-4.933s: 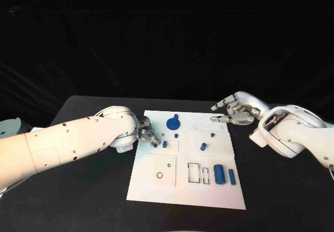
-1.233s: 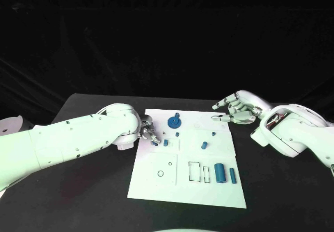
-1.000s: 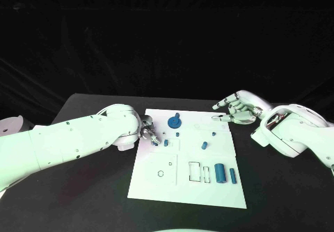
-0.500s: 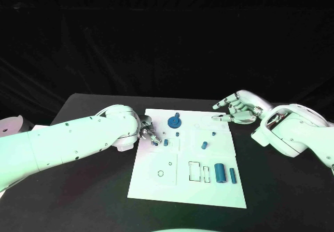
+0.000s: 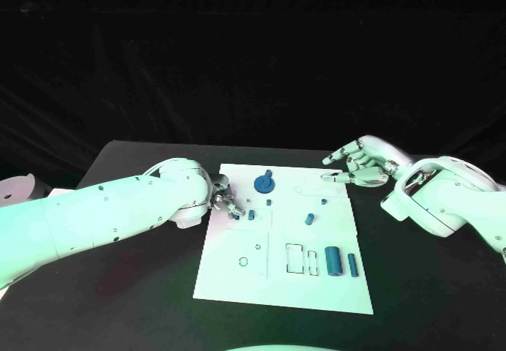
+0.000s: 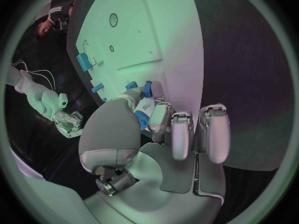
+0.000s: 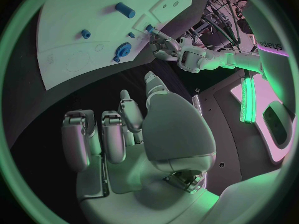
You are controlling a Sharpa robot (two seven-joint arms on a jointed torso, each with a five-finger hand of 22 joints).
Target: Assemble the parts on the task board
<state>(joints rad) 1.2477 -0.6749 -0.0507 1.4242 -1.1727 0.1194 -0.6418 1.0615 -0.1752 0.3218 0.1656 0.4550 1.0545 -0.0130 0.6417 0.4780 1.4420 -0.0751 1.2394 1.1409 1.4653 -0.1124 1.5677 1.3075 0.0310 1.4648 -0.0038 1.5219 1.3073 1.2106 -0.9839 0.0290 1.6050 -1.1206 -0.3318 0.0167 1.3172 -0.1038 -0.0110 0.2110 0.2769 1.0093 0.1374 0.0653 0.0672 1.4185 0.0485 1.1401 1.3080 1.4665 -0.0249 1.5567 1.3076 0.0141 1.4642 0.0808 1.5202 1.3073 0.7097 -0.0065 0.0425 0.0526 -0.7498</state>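
Observation:
The white task board [image 5: 238, 281] lies mid-table. My left hand [image 5: 224, 202] is at the board's left edge and pinches a small blue part [image 6: 142, 119] between thumb and fingers, close beside a short blue peg [image 5: 251, 214] standing in the board. My right hand [image 5: 355, 168] hovers over the board's far right corner, fingers apart and holding nothing. On the board lie a round blue gear-like part [image 5: 264, 184], a small peg [image 5: 269, 202], a stubby cylinder [image 5: 309, 219], a big cylinder [image 5: 332, 262] and a thin bar [image 5: 351, 265].
Two rectangular slots [image 5: 294, 260] and a square outline with a small hole [image 5: 243, 262] mark the near half of the board. Black table [image 5: 126, 307] surrounds the board on all sides. The right wrist view shows the left hand [image 7: 167, 46] across the board.
Almost nothing: the left hand has shifted very slightly at the board's left edge, still pinching the small blue part. The right hand has stayed where it was.

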